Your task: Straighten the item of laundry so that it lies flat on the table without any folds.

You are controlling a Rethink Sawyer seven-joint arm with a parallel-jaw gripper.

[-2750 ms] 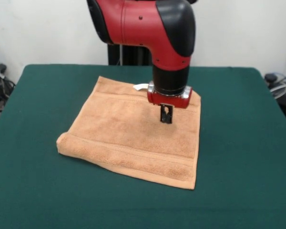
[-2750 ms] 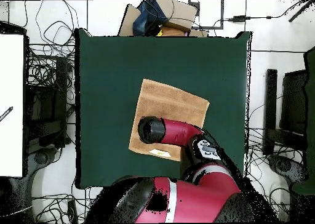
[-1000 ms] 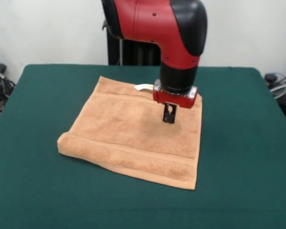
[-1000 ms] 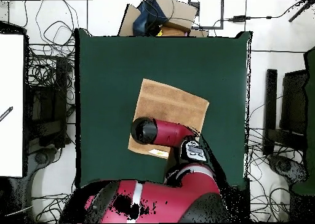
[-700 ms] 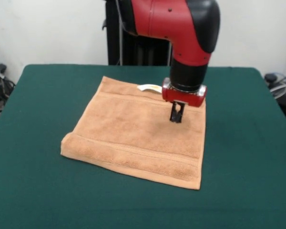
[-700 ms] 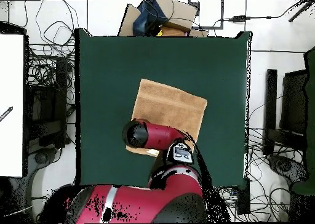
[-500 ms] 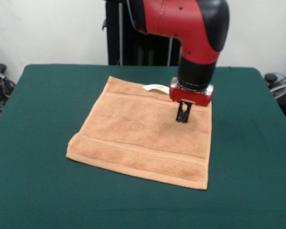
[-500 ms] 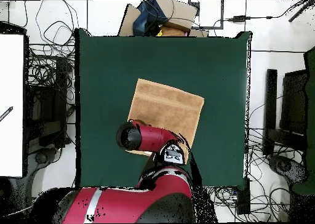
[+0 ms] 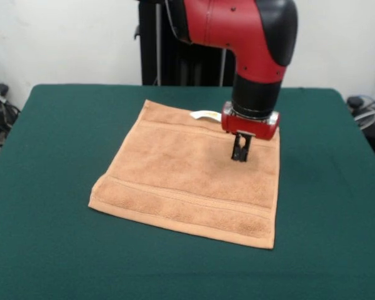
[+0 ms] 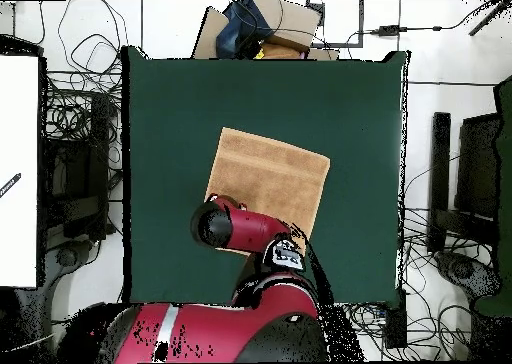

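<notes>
On the green tabletop (image 9: pixel 56 137) the tan towel (image 9: pixel 181 181) lies spread near the middle, looking flat; it's likely soft, limp, light terry that drags easily, best pinched at a corner or border band. Claw (image 9: pixel 240 149) sits clenched on the towel's far right part, beside the white tag (image 9: pixel 204 115).

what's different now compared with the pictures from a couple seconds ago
The gripper, shut on the towel, dragged it to the right in the front view. The rolled-under fold at its near-left corner pulled out, so it lies flatter. The table is unchanged.
</notes>
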